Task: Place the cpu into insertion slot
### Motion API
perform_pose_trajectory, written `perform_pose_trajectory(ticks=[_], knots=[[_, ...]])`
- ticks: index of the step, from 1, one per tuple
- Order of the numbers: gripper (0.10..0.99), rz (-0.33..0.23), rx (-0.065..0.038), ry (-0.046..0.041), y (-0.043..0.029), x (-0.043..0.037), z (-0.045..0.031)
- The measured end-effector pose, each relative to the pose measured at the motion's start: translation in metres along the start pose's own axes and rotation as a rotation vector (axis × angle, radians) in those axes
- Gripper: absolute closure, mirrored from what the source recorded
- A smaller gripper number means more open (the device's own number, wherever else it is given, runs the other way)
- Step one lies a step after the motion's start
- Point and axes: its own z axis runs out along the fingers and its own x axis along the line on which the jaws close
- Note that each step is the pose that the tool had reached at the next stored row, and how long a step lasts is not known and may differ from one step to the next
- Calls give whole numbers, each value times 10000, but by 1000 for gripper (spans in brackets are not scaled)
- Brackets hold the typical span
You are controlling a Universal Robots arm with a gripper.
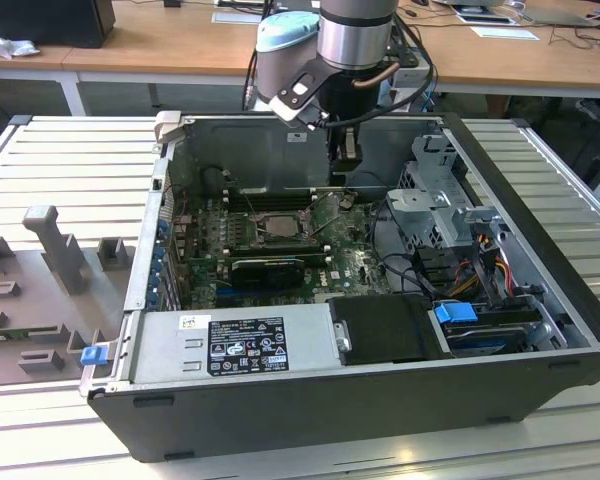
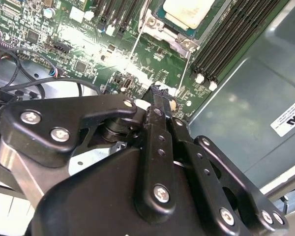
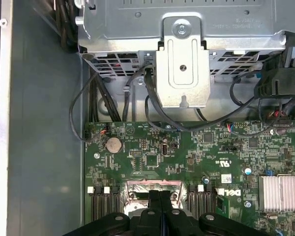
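The cpu [image 1: 278, 224], a pale silver square chip, lies flat inside the insertion slot [image 1: 259, 234] on the green motherboard. In the second wrist view the cpu [image 2: 189, 11] sits within the shiny metal frame of the insertion slot [image 2: 160, 27], with the thin lever beside it. My gripper [image 1: 343, 178] hangs above the board, off to the exterior view's right of the slot and not touching it. Its black fingers are pressed together in both wrist views, gripper [image 2: 156, 93] and gripper [image 3: 160, 196], with nothing between them. The fingers hide part of the slot's frame [image 3: 137, 189].
The open case's walls [image 1: 540, 250] ring the board. A grey power-supply box [image 1: 245, 340] and a black cover [image 1: 385, 328] lie along the near side. A metal drive cage [image 3: 182, 73] with black cables [image 3: 103, 98] stands by the board. Memory slots [image 2: 226, 44] flank the socket.
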Motion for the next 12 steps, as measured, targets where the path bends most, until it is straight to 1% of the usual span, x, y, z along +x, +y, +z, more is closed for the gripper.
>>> perform_pose_trajectory(ticks=[12], knots=[[980, 0, 0, 0, 31, 0, 2]])
